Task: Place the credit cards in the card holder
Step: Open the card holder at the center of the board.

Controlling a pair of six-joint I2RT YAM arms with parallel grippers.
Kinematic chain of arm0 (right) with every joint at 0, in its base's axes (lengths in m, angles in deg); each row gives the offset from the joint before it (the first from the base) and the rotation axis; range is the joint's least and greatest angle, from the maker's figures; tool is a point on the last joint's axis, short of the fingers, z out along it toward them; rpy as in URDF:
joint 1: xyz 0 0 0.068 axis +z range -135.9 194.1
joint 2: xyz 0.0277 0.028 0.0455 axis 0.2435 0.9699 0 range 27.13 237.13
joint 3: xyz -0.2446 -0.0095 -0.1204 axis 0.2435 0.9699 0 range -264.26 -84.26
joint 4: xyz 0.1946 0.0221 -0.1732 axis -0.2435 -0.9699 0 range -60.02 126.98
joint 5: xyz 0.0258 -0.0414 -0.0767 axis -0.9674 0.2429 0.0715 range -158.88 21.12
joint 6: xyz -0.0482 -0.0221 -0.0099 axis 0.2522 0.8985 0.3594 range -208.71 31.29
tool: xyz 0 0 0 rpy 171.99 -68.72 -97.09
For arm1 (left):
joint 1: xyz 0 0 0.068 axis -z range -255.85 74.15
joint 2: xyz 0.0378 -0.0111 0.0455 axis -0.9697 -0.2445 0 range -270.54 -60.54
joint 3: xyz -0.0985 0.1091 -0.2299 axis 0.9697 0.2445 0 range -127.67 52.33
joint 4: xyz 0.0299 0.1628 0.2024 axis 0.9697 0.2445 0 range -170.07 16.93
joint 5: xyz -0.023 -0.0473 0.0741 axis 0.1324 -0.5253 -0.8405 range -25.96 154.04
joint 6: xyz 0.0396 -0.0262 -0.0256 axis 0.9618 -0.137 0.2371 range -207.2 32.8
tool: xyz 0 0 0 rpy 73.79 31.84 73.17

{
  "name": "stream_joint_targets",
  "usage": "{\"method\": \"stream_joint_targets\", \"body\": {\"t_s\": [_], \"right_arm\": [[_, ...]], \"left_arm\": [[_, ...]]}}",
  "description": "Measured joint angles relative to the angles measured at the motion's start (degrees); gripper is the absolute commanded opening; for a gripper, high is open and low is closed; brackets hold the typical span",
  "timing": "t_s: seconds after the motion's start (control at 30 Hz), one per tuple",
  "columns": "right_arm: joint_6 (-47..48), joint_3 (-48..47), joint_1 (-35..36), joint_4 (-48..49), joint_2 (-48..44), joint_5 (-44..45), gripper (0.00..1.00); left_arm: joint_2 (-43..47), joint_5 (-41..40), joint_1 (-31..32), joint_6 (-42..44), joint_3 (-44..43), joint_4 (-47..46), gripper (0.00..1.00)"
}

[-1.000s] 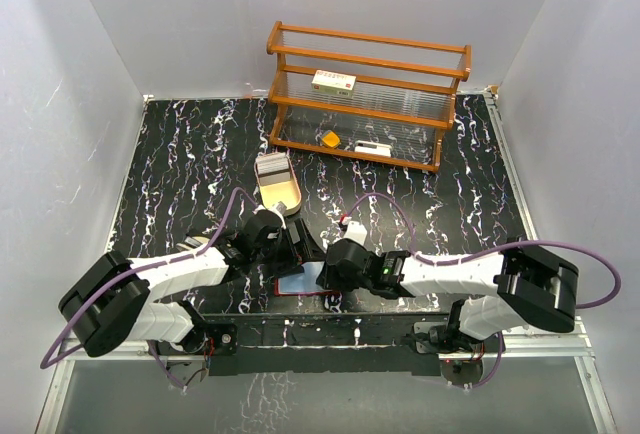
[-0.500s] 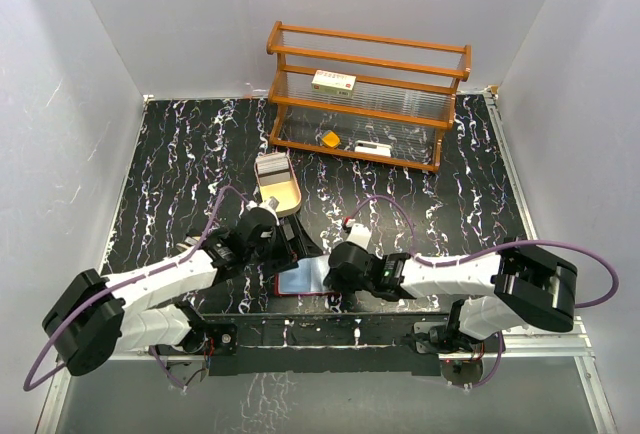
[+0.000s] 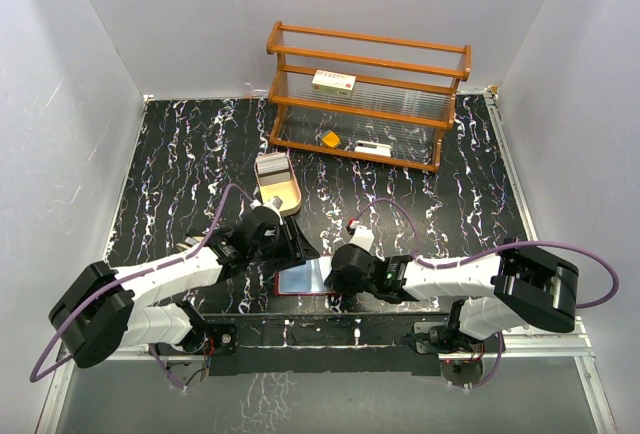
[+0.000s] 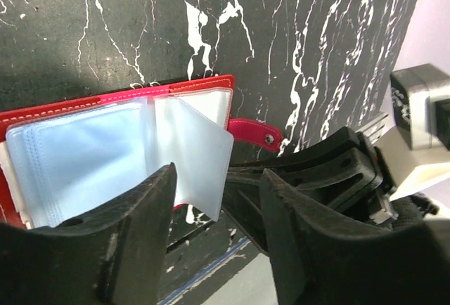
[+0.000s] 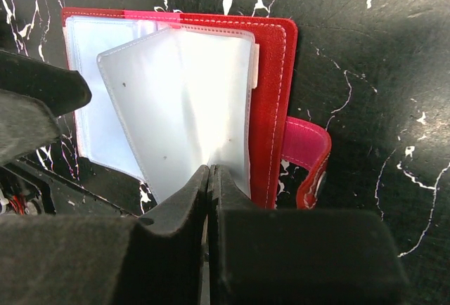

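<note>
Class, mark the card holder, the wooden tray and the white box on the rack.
card holder (image 5: 273, 94): right wrist view, red cover.
wooden tray (image 3: 286, 195): top external view, bare floor.
white box (image 3: 334, 81): top external view, top face.

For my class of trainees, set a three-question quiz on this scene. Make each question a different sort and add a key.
1. True or false: the card holder lies shut on the table.
2. What does the right gripper pinch? A. a clear pocket of the card holder; B. its pink strap; C. nothing.
3. Fill in: the left gripper has its jaws ____, gripping nothing.
Key: 1 false, it lies open; 2 A; 3 open.
</note>
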State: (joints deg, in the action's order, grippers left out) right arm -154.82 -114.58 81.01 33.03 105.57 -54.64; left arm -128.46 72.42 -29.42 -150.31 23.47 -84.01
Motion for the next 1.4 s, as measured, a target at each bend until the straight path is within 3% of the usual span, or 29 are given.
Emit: {"method": "stream_joint_targets", "body": {"t_s": [0.03,0.17,0.33,0.8,1.1,1.4], "right_arm": [[-0.04,0.11,0.00,0.15,-0.02,0.00,0.00],[-0.04,0.13,0.00,0.35,-0.02,-0.02,0.00],[-0.02,0.13,0.00,0.33,-0.04,-0.02,0.03],[2.40,-1.22,0.00,-5.55,-3.37,0.66,0.27],[4.70,-3.98,0.00,-10.14,-11.98,0.42,0.27],[6.29,-7.04,0.00,-9.22,-6.54,-0.98,0.23]], "left_arm": [[-0.35,0.15,0.02,0.09,0.00,-0.31,0.44],[-0.72,0.07,0.00,0.37,0.00,-0.11,0.22],[-0.87,-1.57,0.00,1.25,-0.48,3.82,0.13],[-10.64,4.68,0.00,4.09,-2.51,-1.64,0.16],[-14.08,8.00,0.02,3.96,-2.54,-6.84,0.19],[-13.11,6.25,0.02,3.89,-2.67,-4.46,0.25]]}}
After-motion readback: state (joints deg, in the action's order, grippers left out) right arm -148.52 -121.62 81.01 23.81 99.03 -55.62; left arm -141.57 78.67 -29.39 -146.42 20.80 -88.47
